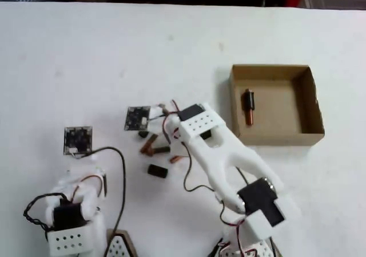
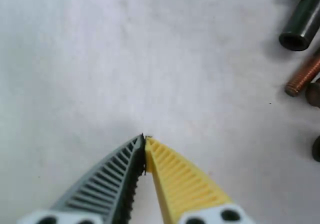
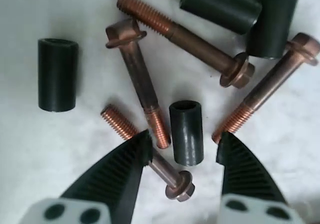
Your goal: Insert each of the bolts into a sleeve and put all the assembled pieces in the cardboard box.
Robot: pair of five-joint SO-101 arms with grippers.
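My right gripper [image 3: 184, 136] hangs open over a pile of copper bolts and black sleeves on the white table. One upright-looking short sleeve [image 3: 186, 132] lies between its fingers [image 3: 122, 171]. Several bolts lie around it, one long bolt [image 3: 137, 79] right beside that sleeve and another bolt [image 3: 270, 84] on its other side. More sleeves [image 3: 57, 74] [image 3: 220, 7] lie farther out. The left gripper [image 2: 145, 140] is shut on nothing, low over bare table, with a sleeve [image 2: 300, 22] and a bolt tip [image 2: 304, 78] off to its side. The cardboard box [image 1: 311, 105] holds one assembled piece [image 1: 249, 106].
In the high view the right arm [image 1: 220, 154] stretches from the front edge to the pile [image 1: 153, 147], left of the box. A lone sleeve [image 1: 157, 170] lies nearer the front. The left arm [image 1: 68, 220] sits folded at the front left, with a black cable [image 1: 121, 177] beside it.
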